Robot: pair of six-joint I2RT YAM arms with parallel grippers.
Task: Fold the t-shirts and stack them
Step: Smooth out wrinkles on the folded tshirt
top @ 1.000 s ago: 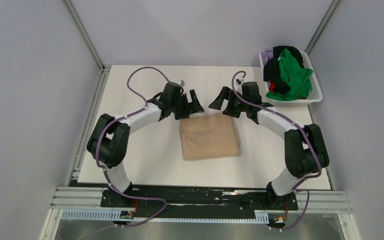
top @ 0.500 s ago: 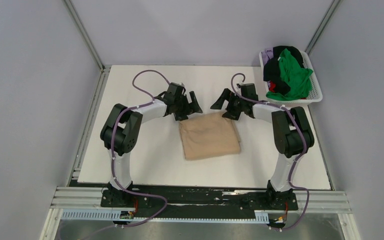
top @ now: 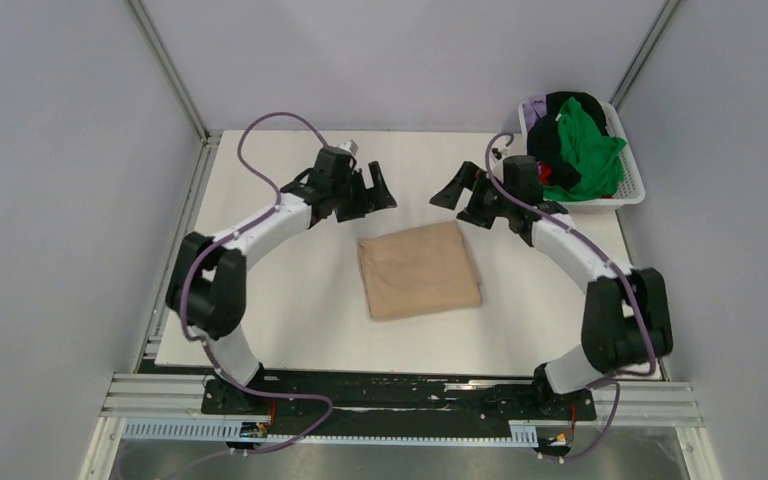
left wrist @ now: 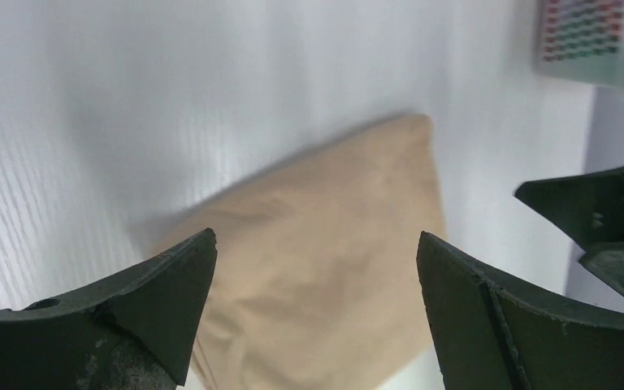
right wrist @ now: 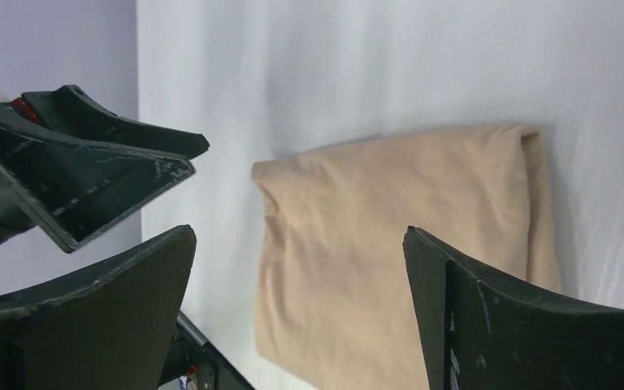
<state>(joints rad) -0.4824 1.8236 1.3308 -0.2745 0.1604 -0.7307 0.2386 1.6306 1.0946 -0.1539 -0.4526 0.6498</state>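
Observation:
The tan-beige t-shirt (top: 419,270) lies folded into a rectangle on the white table, also in the left wrist view (left wrist: 325,260) and the right wrist view (right wrist: 390,236). My left gripper (top: 375,190) is open and empty, raised above the table just beyond the shirt's far left corner. My right gripper (top: 450,197) is open and empty, raised just beyond the shirt's far right corner. The green t-shirt (top: 585,150), the black one (top: 550,125), a bit of red (top: 547,176) and the pale purple one (top: 534,108) lie heaped in the basket.
The white latticed basket (top: 622,190) stands at the table's far right corner; its corner shows in the left wrist view (left wrist: 589,41). Grey walls and metal posts close in the table on three sides. The black rail with the arm bases runs along the near edge.
Both grippers have lifted and drawn back from the folded tan shirt's far edge, toward the back of the table. The shirt stays flat where it was.

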